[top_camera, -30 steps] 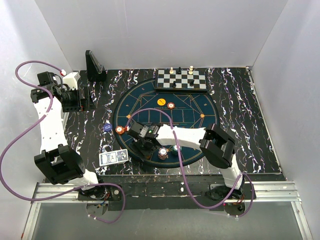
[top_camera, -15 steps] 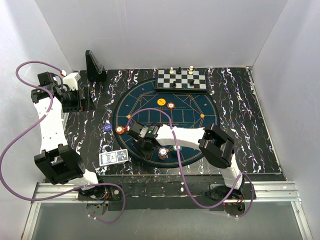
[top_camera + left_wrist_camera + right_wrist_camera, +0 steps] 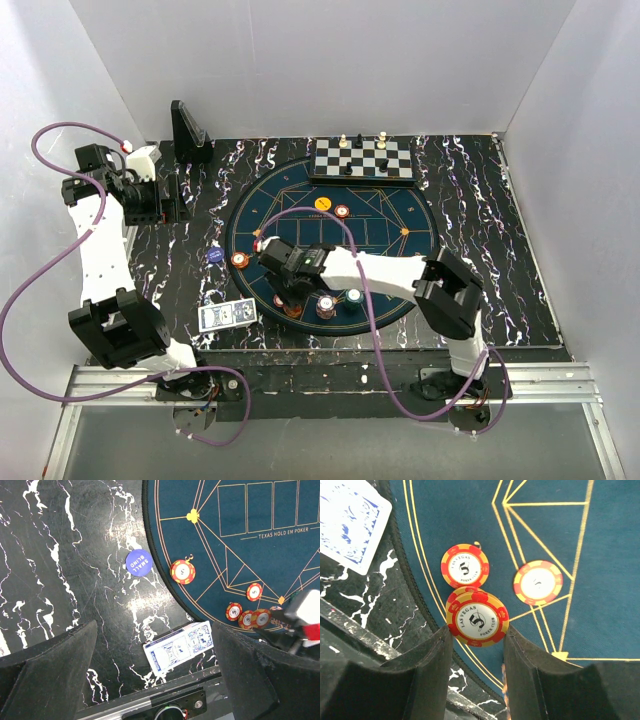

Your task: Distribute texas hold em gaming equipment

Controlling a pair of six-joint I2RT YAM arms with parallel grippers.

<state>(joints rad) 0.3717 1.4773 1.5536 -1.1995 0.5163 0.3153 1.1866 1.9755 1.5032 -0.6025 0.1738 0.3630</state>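
A red-and-yellow "5" poker chip sits pinched between the two black fingertips of my right gripper, at the near left rim of the round blue mat. Two more red-and-yellow chips lie flat on the mat just beyond it. In the top view my right gripper is low over the mat, beside a chip and a teal chip. The blue-backed playing cards lie on the marble table below my left gripper, which hangs open and holds nothing.
A blue "small blind" disc lies on the table left of the mat. An orange chip sits at the mat's left rim. A yellow disc and another chip lie further back. The chessboard stands at the rear, a black stand back left.
My right gripper has narrowed onto the red-and-yellow chip and its arm has shifted a little to the right, uncovering a teal chip. The left arm has not moved.
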